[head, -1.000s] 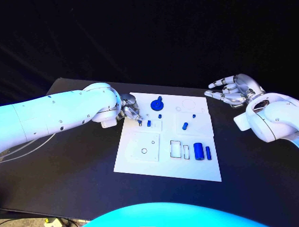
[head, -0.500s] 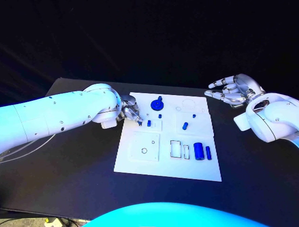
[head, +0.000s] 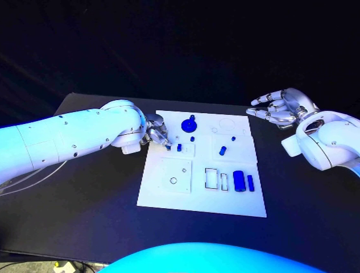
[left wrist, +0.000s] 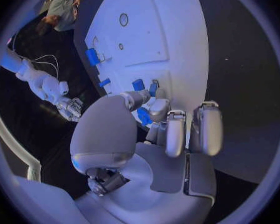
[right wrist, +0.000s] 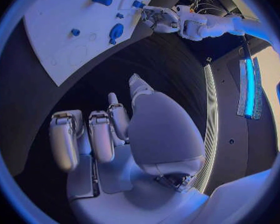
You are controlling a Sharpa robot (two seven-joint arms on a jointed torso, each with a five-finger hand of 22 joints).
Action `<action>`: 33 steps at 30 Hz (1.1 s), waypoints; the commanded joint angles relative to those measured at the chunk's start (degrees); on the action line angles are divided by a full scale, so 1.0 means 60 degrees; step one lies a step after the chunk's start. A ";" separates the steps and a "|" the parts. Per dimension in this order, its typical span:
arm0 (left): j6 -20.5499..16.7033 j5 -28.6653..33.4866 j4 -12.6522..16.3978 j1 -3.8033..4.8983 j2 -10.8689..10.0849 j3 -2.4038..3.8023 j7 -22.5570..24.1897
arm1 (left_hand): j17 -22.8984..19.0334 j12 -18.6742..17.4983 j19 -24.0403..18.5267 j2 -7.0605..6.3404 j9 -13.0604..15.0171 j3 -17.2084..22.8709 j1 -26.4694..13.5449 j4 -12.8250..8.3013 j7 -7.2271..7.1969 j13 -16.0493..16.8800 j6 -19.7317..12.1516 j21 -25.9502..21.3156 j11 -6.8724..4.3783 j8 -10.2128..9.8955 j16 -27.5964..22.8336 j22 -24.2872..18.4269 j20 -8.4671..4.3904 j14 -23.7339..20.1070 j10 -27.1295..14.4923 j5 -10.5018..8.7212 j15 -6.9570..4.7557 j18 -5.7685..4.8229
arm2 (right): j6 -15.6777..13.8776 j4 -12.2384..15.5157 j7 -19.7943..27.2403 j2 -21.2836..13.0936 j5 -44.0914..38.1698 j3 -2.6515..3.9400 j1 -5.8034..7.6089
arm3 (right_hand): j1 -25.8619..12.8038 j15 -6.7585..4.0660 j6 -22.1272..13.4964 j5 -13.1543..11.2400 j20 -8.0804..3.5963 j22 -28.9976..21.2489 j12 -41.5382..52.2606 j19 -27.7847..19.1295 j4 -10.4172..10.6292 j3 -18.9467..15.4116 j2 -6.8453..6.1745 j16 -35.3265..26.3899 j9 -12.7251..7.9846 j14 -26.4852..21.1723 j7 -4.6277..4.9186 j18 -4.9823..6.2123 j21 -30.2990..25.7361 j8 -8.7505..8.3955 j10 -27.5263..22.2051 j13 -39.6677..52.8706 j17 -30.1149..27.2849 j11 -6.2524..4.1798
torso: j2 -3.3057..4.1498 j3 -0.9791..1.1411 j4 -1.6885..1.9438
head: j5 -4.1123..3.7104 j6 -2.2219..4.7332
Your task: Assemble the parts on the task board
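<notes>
1. Near the board's close edge, toward its right side, lie a fat blue part (head: pixel 239 181) and a thin blue part (head: pixel 250 182) side by side; they wait their turn, so leave them alone.
2. The task board (head: pixel 198 193) lies flat in the middle of the black table (head: pixel 81 216); it must not slide, so press straight down, not sideways.
3. The left hand (head: pixel 157 132) is at the board's left edge, near the far end; its fingertips pinch a small blue part (left wrist: pixel 144 116), with another small blue part (head: pixel 179 147) just beside it on the board; I think it should stand its part upright over its hole, then push gently.
4. At the table's far right, off the board, the right hand (head: pixel 280 109) holds nothing, fingers loosely curled and apart; keep it back.
</notes>
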 commanded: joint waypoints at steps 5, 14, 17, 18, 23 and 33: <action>0.0255 -0.0022 0.0014 -0.0047 0.0011 -0.0024 -0.0015 | 0.2513 0.0074 0.0070 0.0086 0.0007 0.1374 -0.0008 -0.1310 -0.0047 0.0029 0.0055 0.0038 0.0017 0.0024 0.0031 0.0740 -0.0019 0.1011 0.0065 0.0033 -0.0068 -0.0059 | 0.0096 0.0005 0.0098 -0.0009 -0.0033 0.0001 -0.0007 | -0.0053 -0.0062 -0.0030 0.0057 -0.0074 0.2190 0.0028 0.0761 -0.0023 -0.0028 0.0009 -0.0057 -0.0008 0.0791 0.0006 0.0057 -0.0020 0.0047 -0.0033 0.0484 0.1525 -0.0013 | -0.0003 -0.0003 0.0002 | 0.0019 -0.0009; 0.0268 -0.0023 0.0009 -0.0057 -0.0004 -0.0025 -0.0024 | 0.2513 0.0107 0.0079 0.0063 0.0011 0.1411 -0.0029 -0.1334 -0.0054 0.0077 0.0074 0.0044 0.0012 0.0035 0.0031 0.0751 -0.0023 0.1011 0.0103 0.0048 -0.0071 -0.0062 | 0.0099 0.0001 0.0095 -0.0012 -0.0033 0.0001 -0.0009 | -0.0053 -0.0062 -0.0030 0.0057 -0.0074 0.2190 0.0028 0.0761 -0.0023 -0.0028 0.0009 -0.0057 -0.0008 0.0791 0.0006 0.0057 -0.0020 0.0047 -0.0033 0.0484 0.1525 -0.0013 | -0.0006 -0.0009 0.0003 | 0.0023 -0.0033; 0.0290 -0.0026 0.0013 -0.0059 -0.0005 -0.0025 -0.0023 | 0.2513 0.0115 0.0073 0.0053 0.0012 0.1424 -0.0036 -0.1344 -0.0057 0.0087 0.0081 0.0040 0.0010 0.0039 0.0031 0.0744 -0.0024 0.1011 0.0113 0.0051 -0.0073 -0.0060 | 0.0099 -0.0001 0.0096 -0.0011 -0.0033 0.0001 -0.0010 | -0.0053 -0.0062 -0.0030 0.0057 -0.0074 0.2190 0.0028 0.0761 -0.0023 -0.0028 0.0009 -0.0057 -0.0008 0.0791 0.0006 0.0057 -0.0020 0.0047 -0.0033 0.0484 0.1525 -0.0013 | -0.0002 -0.0007 0.0004 | 0.0023 -0.0035; 0.0297 -0.0031 0.0014 -0.0060 -0.0006 -0.0025 -0.0023 | 0.2513 0.0131 0.0073 0.0043 0.0013 0.1435 -0.0041 -0.1354 -0.0059 0.0111 0.0086 0.0040 0.0008 0.0043 0.0031 0.0743 -0.0025 0.1011 0.0130 0.0052 -0.0075 -0.0060 | 0.0099 -0.0002 0.0095 -0.0011 -0.0033 0.0001 -0.0011 | -0.0063 -0.0065 -0.0030 0.0065 -0.0077 0.2188 0.0030 0.0760 -0.0025 -0.0025 0.0012 -0.0059 -0.0013 0.0792 0.0003 0.0058 -0.0023 0.0061 -0.0031 0.0482 0.1525 -0.0016 | 0.0000 -0.0008 0.0003 | 0.0021 -0.0034; 0.0309 -0.0068 0.0013 -0.0062 -0.0009 -0.0025 -0.0028 | 0.2513 0.0156 0.0073 0.0017 0.0017 0.1475 -0.0055 -0.1384 -0.0065 0.0145 0.0105 0.0040 0.0001 0.0054 0.0031 0.0744 -0.0028 0.1011 0.0161 0.0055 -0.0079 -0.0060 | 0.0101 -0.0004 0.0097 -0.0009 -0.0033 0.0001 -0.0014 | -0.0063 -0.0065 -0.0030 0.0065 -0.0077 0.2188 0.0030 0.0760 -0.0025 -0.0025 0.0012 -0.0059 -0.0013 0.0792 0.0003 0.0058 -0.0023 0.0061 -0.0031 0.0482 0.1525 -0.0016 | -0.0002 -0.0002 -0.0004 | 0.0020 -0.0024; 0.0305 -0.0124 -0.0001 -0.0066 0.0000 -0.0025 -0.0037 | 0.2513 0.0188 0.0076 -0.0010 0.0026 0.1522 -0.0074 -0.1412 -0.0071 0.0189 0.0127 0.0042 -0.0005 0.0070 0.0031 0.0748 -0.0032 0.1011 0.0199 0.0061 -0.0085 -0.0060 | 0.0100 -0.0005 0.0098 -0.0015 -0.0033 0.0001 -0.0017 | -0.0063 -0.0065 -0.0030 0.0065 -0.0077 0.2188 0.0030 0.0760 -0.0025 -0.0025 0.0012 -0.0059 -0.0013 0.0792 0.0003 0.0058 -0.0023 0.0061 -0.0031 0.0482 0.1525 -0.0016 | 0.0000 0.0004 -0.0007 | 0.0014 -0.0025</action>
